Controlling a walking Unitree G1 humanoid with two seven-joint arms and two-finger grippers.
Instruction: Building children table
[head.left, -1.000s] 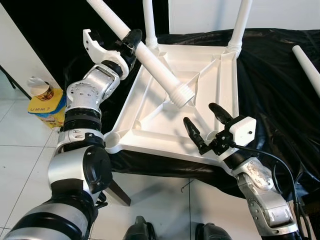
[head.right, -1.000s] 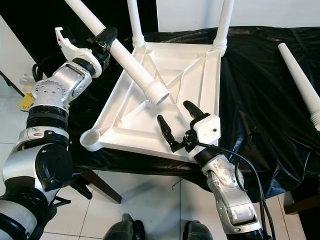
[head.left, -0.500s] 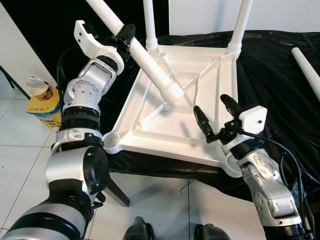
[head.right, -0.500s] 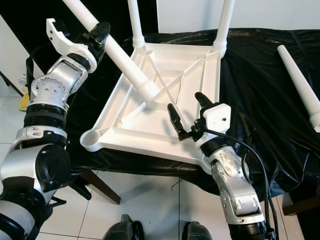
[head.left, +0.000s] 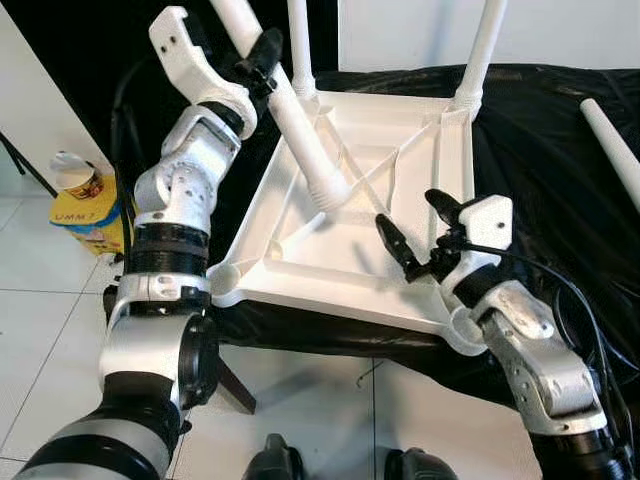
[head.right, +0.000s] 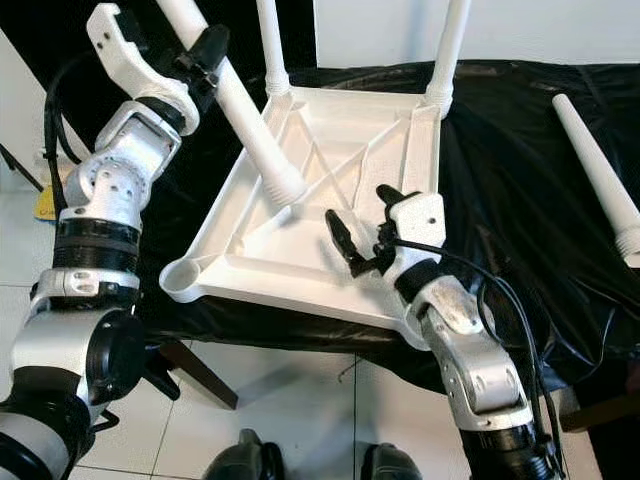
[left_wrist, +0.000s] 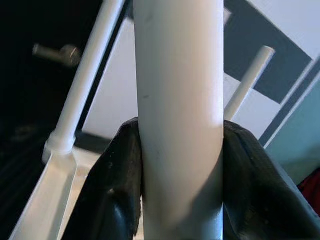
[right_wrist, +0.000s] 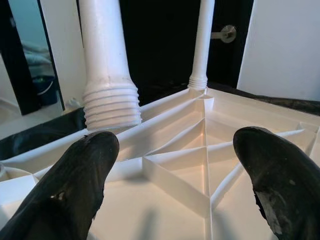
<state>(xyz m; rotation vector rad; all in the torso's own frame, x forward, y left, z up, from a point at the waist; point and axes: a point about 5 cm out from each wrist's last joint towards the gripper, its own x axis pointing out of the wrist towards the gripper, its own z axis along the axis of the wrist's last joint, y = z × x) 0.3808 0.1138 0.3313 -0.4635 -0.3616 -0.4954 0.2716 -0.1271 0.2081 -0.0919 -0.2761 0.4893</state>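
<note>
An upside-down white table top lies on a surface draped in black cloth, with two white legs standing in its far corners. My left gripper is shut on a third white leg. The leg slants down steeply, and its threaded end hovers just over the ribbed underside. In the left wrist view the black fingers clamp the leg on both sides. My right gripper stands open just above the table top's near right part, holding nothing. The near corner sockets are empty.
A fourth loose leg lies on the black cloth at the far right. A yellow box with a cup sits on the white tiled floor at the left. My feet stand near the support's front edge.
My left gripper has tipped the held leg steeper, and its threaded end has swung left over the underside. My right gripper has shifted slightly farther over the table top, still open.
</note>
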